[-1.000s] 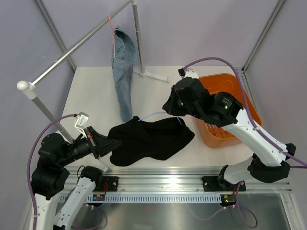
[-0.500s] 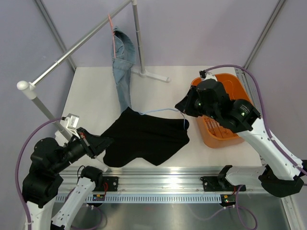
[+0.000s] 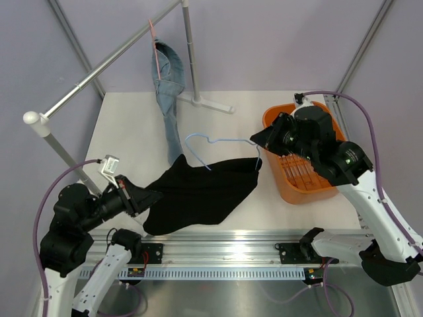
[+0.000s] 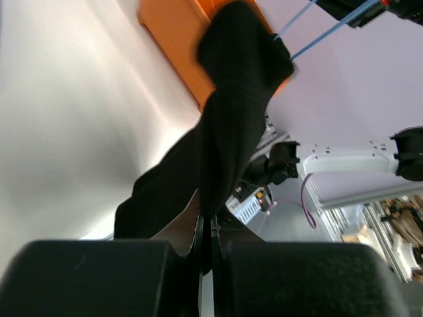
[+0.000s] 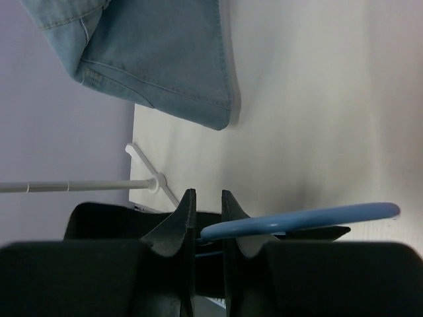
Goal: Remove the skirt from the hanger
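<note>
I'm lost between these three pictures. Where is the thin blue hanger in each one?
Top view: blue hanger at centre, a thin wire above the black skirt.
Left wrist: top right corner, two thin blue lines leaving the skirt.
Right wrist: low, a blue bar running toward the right edge.
Shared landmark: the black skirt, in all three.

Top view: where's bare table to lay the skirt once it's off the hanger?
Free: table left of the hanging denim garment; strip between rack foot and blue hanger; near edge in front of the orange basket. Crowded: centre-front under the black skirt.
</note>
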You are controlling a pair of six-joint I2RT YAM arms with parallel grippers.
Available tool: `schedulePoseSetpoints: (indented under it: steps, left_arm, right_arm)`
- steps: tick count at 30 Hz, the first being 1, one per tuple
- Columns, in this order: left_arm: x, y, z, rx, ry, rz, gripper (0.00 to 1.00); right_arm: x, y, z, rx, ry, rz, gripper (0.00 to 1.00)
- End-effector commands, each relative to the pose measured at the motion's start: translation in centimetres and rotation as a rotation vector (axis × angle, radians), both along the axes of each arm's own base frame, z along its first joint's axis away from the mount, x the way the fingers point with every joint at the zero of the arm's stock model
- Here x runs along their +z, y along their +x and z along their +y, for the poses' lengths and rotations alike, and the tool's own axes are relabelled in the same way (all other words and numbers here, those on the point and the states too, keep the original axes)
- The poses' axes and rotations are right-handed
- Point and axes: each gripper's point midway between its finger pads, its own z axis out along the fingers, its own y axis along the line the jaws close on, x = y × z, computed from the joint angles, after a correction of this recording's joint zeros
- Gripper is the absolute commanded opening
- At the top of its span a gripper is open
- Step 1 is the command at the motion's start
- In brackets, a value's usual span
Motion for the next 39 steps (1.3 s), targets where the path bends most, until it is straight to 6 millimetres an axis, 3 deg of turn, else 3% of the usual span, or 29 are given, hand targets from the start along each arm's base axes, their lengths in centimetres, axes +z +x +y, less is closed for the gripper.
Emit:
schedulePoseSetpoints:
  steps: [1,4,8,10,13,16,22,30,39]
  left_arm:
    - [2.9,0.5,-2.0,-0.114,-0.088,-0.077,0.00]
    - [3.3,1.5,-2.4,-0.124,-0.089,-0.057,0.02]
    - [6.1,1.6,-2.2,-0.114,-0.080,-0.141,0.15]
    - [6.4,1.5,-2.1,-0.118,-0.070,-0.142,0.34]
    - [6.6,0.8,-2.1,-0.145,-0.057,-0.163,0.76]
    - [6.8,0.2,-2.0,-0.150,-0.058,-0.189,0.89]
    - [7.2,0.3,-2.4,-0.178,-0.060,-0.204,0.90]
    - [7.2,0.3,-3.1,-0.253,-0.044,-0.198,0.85]
    - [4.9,0.7,-3.0,-0.247,0.006,-0.150,0.84]
  right_arm:
    - [0.2,0.2,0.8,0.079,-0.033,-0.058,0.00]
    - [-0.8,0.4,1.2,0.085,-0.107,-0.021,0.00]
    - [-2.7,0.7,1.6,0.089,-0.181,0.022,0.00]
    - [-3.6,0.7,1.5,0.090,-0.209,0.036,0.00]
    - [-4.6,0.5,1.4,0.109,-0.251,0.050,0.00]
    - [-5.6,0.1,1.8,0.141,-0.291,0.068,0.00]
    - [-6.8,-1.0,4.2,0.225,-0.343,0.093,0.00]
    - [-5.2,-1.7,7.9,0.296,-0.357,0.083,0.00]
    - [-4.1,-1.8,10.5,0.339,-0.362,0.080,0.00]
